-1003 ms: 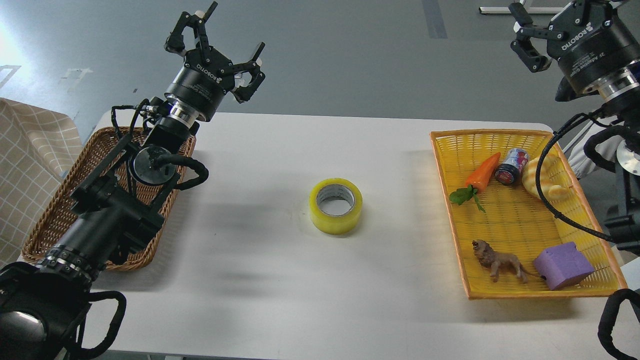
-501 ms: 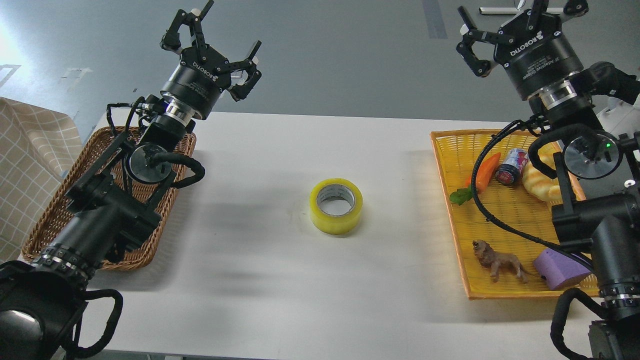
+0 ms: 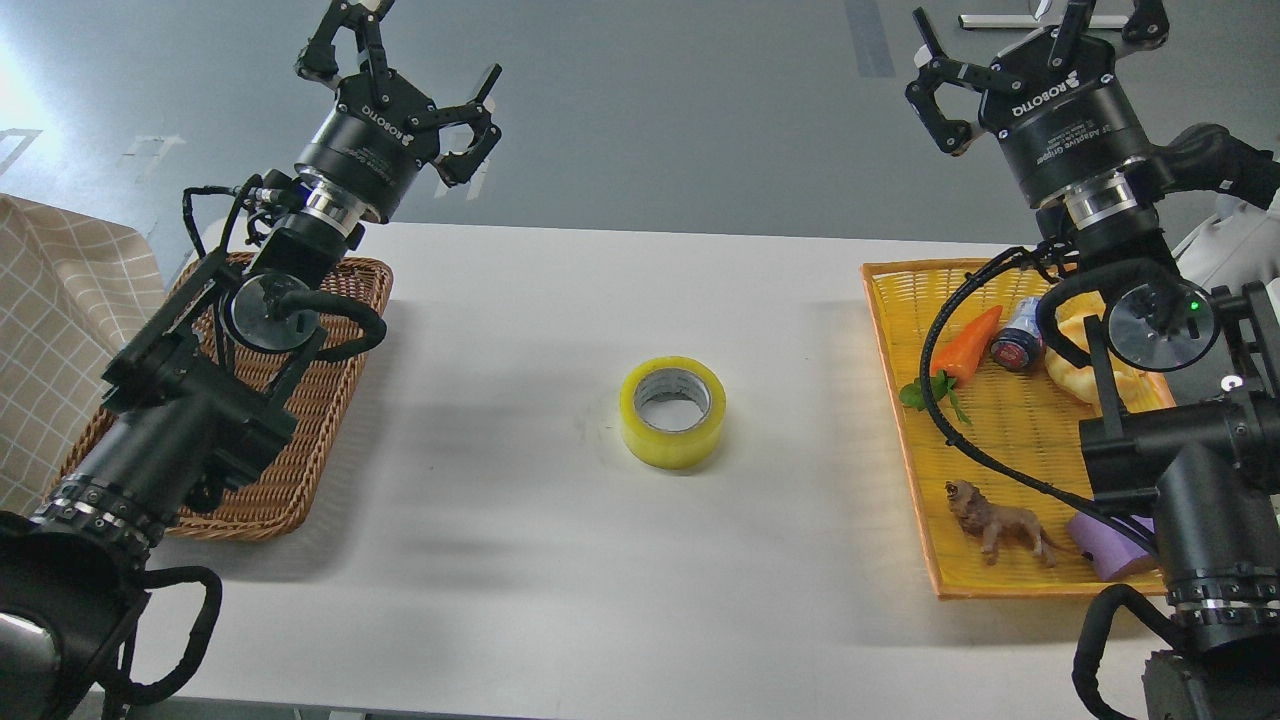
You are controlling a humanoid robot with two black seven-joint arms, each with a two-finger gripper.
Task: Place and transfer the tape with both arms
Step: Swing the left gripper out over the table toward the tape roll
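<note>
Tape clear on all sides, nothing blocking from above.
Bare table all around the tape. Left of it, well apart: wicker basket under left arm. Right of it, well apart: yellow tray holding carrot, can, lion, under right arm.

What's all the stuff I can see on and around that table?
tape: one, yellow roll, grey core, flat at table centre
table: one, white
wicker basket: one, brown, left edge
tray: one, yellow, right side
carrot toy: one, orange, in tray
can: one, small, dark, in tray
bread toy: one, yellow-white, in tray
lion figure: one, brown, in tray
block: one, purple, in tray
cloth: one, beige checked, far left
left claw: black, open, raised
right claw: black, open, raised
</note>
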